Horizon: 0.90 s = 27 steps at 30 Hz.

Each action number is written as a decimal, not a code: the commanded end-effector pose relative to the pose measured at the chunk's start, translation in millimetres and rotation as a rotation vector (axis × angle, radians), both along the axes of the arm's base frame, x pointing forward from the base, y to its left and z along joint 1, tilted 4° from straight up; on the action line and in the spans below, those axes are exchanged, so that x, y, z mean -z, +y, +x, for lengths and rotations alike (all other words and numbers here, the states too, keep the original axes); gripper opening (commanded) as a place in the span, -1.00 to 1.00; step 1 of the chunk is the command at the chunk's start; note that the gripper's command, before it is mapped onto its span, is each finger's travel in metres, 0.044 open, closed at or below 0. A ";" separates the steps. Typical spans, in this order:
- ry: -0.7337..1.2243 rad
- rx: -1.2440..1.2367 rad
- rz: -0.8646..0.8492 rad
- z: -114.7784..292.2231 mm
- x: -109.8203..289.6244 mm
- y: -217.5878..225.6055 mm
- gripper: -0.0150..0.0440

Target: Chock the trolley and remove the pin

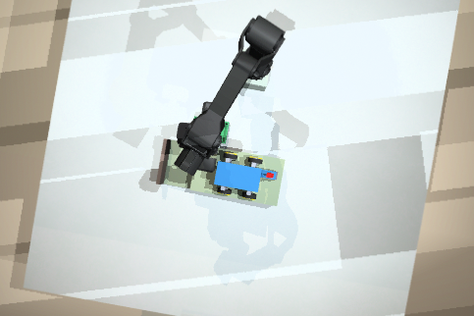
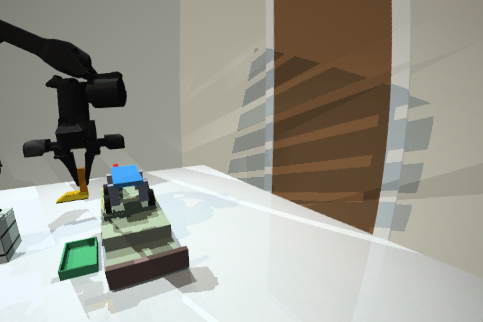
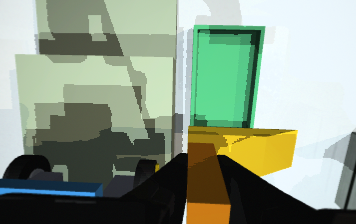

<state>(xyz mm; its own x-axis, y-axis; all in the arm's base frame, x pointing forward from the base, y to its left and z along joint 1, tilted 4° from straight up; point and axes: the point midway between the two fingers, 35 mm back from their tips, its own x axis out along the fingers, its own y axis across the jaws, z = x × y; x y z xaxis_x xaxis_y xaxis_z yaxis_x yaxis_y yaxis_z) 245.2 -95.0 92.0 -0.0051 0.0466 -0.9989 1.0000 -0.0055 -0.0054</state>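
You are gripping the yellow chock (image 2: 73, 194) by its orange handle (image 2: 82, 179) in the closed tool (image 2: 79, 169), hanging at the trolley's (image 2: 125, 176) nine o'clock in the exterior view, the green tray (image 2: 79, 258) lying on the counter (image 2: 304, 260) below.
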 end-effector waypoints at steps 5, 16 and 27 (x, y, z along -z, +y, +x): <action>0.003 -0.004 -0.005 9.9 6.8 -32.9 -0.49; 0.024 0.257 0.010 12.3 8.6 -41.2 -0.49; 0.058 0.649 0.030 12.6 8.8 -42.8 -0.49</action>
